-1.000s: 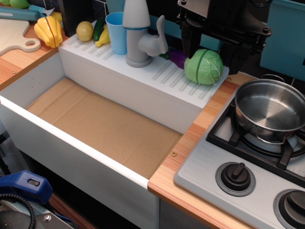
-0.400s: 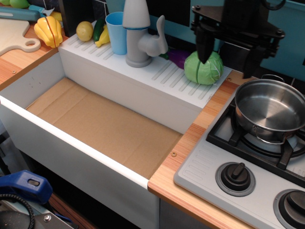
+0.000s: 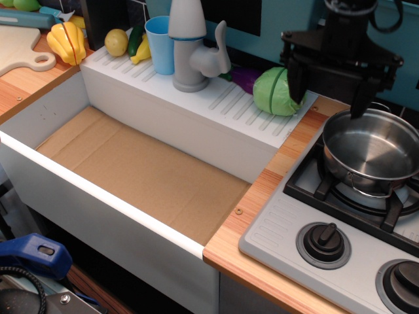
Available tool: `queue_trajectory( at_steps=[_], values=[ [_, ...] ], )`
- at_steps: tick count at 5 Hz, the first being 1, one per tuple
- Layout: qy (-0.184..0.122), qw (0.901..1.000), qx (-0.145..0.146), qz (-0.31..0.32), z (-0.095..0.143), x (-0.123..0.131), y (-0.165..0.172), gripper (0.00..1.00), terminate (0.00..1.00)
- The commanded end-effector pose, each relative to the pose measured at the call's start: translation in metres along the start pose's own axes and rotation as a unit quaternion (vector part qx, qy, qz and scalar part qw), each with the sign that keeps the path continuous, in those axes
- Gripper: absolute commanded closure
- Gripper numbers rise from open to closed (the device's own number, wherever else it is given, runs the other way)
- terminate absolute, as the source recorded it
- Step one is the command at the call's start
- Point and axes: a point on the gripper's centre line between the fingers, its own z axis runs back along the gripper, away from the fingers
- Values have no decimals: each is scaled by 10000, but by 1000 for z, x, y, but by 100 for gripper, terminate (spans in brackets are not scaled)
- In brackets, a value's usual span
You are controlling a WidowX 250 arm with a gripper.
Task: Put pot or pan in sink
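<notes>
The shiny steel pot (image 3: 373, 152) sits on the black stove grate at the right, empty, with a wire handle at its front. The white sink (image 3: 46, 170) with a brown cardboard bottom fills the left and middle; its grey faucet (image 3: 191, 49) stands on the ribbed back ledge. My black gripper (image 3: 329, 99) hangs open above the pot's back left rim, its two fingers (image 3: 295, 88) spread wide, one in front of the green cabbage (image 3: 273, 91), the other at the pot's far rim. It holds nothing.
On the ledge stand a blue cup (image 3: 160, 44), a lemon (image 3: 116, 42), a purple vegetable (image 3: 243, 78) and the cabbage. A yellow pepper (image 3: 67, 42) and a cutting board (image 3: 19, 49) lie at the far left. Two stove knobs (image 3: 323, 243) sit at the front right.
My gripper has moved right and down, from behind the cabbage to above the pot's back left rim. The pot has not moved.
</notes>
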Motion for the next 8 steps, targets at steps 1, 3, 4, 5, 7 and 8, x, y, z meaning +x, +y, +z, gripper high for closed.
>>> queue_trajectory(
  at_steps=[1,3,4,5,7,8],
  values=[
    [-281,9993,-235,-26,-1,17,1,0,0],
    [-299,9984,-463,149,-20,3,-1,0,0],
    [-294,9976,-568,267,-28,-2,-6,0,0],
    [-283,9975,-556,345,-28,-1,-8,100,0],
    [-233,9986,-138,447,-4,1,22,100,0],
    [-386,9935,499,952,8,-9,44,100,0]
  ],
)
